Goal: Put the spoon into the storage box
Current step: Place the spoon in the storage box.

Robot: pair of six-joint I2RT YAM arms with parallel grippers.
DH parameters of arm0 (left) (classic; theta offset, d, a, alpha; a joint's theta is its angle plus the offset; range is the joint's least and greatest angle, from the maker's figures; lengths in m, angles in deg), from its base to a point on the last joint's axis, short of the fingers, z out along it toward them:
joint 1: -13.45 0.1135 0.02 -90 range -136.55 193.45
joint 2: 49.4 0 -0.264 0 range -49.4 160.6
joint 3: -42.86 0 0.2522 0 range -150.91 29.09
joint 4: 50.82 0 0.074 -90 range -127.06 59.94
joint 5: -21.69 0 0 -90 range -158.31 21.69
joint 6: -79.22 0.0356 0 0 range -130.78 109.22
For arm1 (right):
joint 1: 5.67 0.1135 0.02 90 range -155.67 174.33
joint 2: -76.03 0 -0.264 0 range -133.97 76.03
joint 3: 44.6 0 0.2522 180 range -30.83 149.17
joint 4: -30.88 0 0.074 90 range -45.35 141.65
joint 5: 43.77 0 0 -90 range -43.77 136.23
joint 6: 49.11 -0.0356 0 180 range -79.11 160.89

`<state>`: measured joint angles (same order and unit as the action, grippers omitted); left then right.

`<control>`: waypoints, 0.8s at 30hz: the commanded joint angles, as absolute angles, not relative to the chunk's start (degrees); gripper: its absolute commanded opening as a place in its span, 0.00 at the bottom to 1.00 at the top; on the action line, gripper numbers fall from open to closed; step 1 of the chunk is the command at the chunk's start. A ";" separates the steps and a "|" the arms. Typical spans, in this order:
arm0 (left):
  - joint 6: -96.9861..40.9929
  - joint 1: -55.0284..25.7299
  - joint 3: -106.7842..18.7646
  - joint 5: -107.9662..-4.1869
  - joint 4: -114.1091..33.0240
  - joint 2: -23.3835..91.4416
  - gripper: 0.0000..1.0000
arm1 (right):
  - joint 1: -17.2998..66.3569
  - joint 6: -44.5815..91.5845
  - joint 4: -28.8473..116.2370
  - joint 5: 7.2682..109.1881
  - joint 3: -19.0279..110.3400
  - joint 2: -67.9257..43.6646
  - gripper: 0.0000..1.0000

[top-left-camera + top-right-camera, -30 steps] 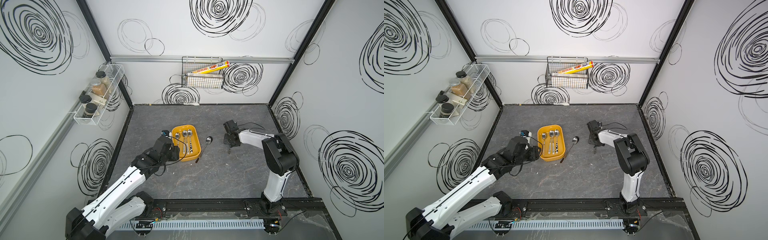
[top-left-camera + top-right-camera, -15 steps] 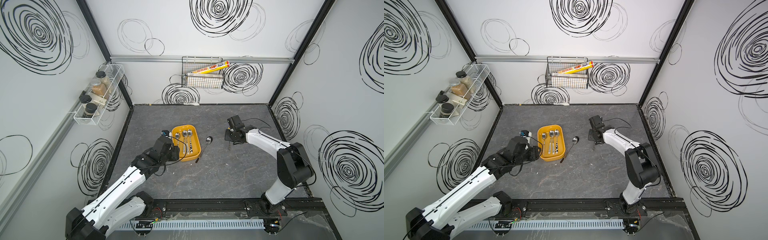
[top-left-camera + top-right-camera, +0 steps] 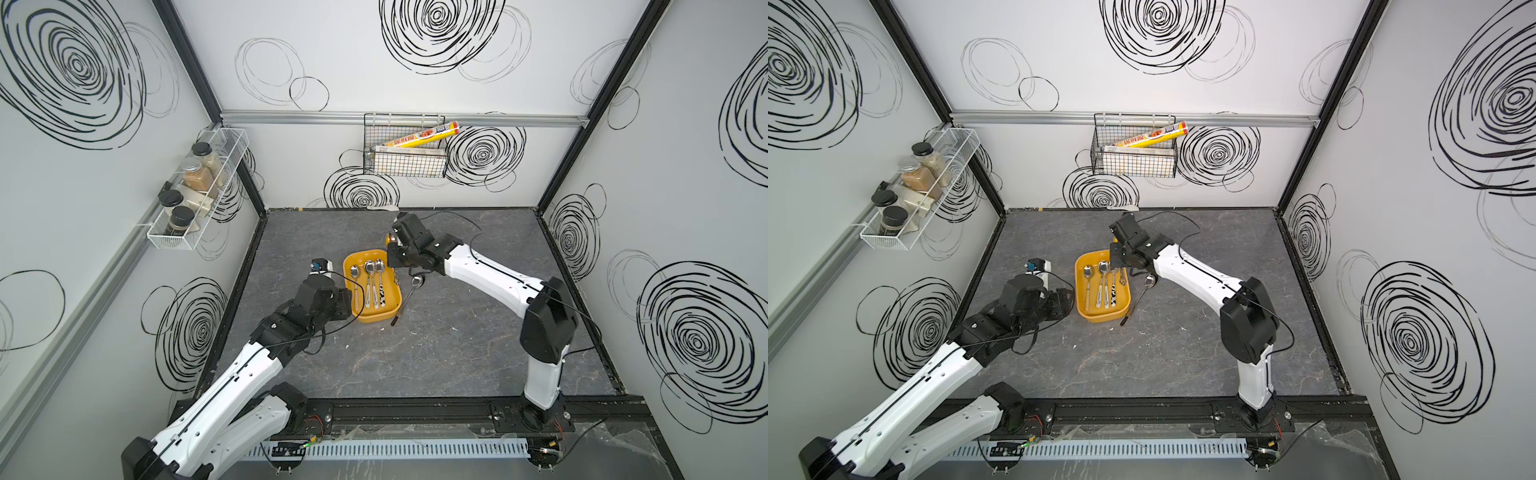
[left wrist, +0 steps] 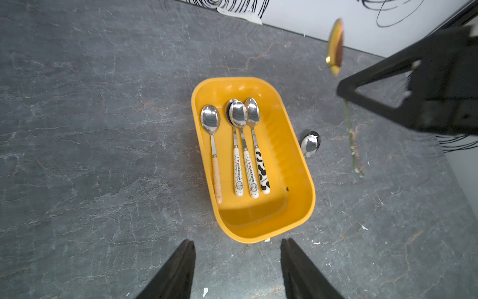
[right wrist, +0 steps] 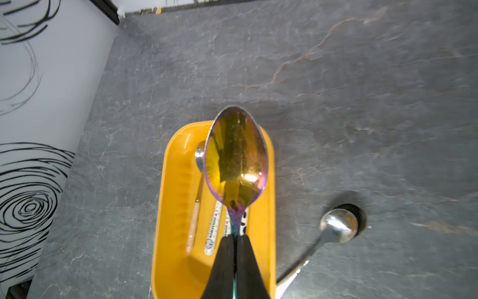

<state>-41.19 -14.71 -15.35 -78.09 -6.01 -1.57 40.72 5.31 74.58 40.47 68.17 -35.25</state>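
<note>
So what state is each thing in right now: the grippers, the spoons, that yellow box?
right gripper: shut on the handle of the iridescent spoon.
iridescent spoon: held off the table near the edge of the storage box, not yet inside.
storage box: no lid, four spoons lying inside.
silver spoon: lying on the table beside the box.
left gripper: open, empty, facing the box.
</note>
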 commanded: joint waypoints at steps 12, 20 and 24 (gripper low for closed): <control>-41.92 -12.35 -14.76 -80.06 -8.32 -3.21 0.60 | 44.93 3.86 80.09 45.33 81.96 -53.05 0.00; -41.76 -11.97 -14.67 -79.25 -8.53 -3.07 0.60 | 45.15 1.50 80.08 48.11 87.10 -58.89 0.00; -41.65 -11.89 -14.54 -79.06 -8.59 -2.99 0.60 | 45.22 -0.27 79.89 49.52 89.13 -61.14 0.00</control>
